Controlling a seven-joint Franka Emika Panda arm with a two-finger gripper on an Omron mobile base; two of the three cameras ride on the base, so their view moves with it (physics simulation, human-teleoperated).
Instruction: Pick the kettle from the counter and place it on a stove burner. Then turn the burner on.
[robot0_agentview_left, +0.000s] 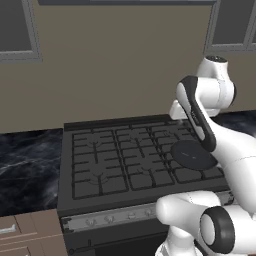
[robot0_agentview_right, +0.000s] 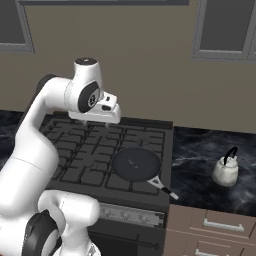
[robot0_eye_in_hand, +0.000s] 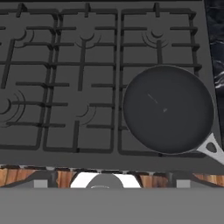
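The small cream kettle (robot0_agentview_right: 226, 171) with a black arched handle stands upright on the black marble counter (robot0_agentview_right: 200, 150), to the right of the stove (robot0_agentview_right: 75, 165). My gripper (robot0_agentview_right: 96, 123) hangs over the front middle of the stove, far left of the kettle, pointing down. In the hand view the gripper (robot0_eye_in_hand: 111, 181) is open, its two dark fingertips (robot0_eye_in_hand: 40, 180) wide apart with nothing between them. Under the hand lie grated stove burners, such as the front middle stove burner (robot0_eye_in_hand: 85, 109).
A flat round dark frying pan (robot0_eye_in_hand: 168, 109) sits on the front right burner, its handle sticking out toward the front edge (robot0_agentview_right: 162, 189). A grey strip of round knobs (robot0_agentview_right: 132, 215) runs along the stove front. Brown drawers (robot0_agentview_right: 215, 225) lie below the counter.
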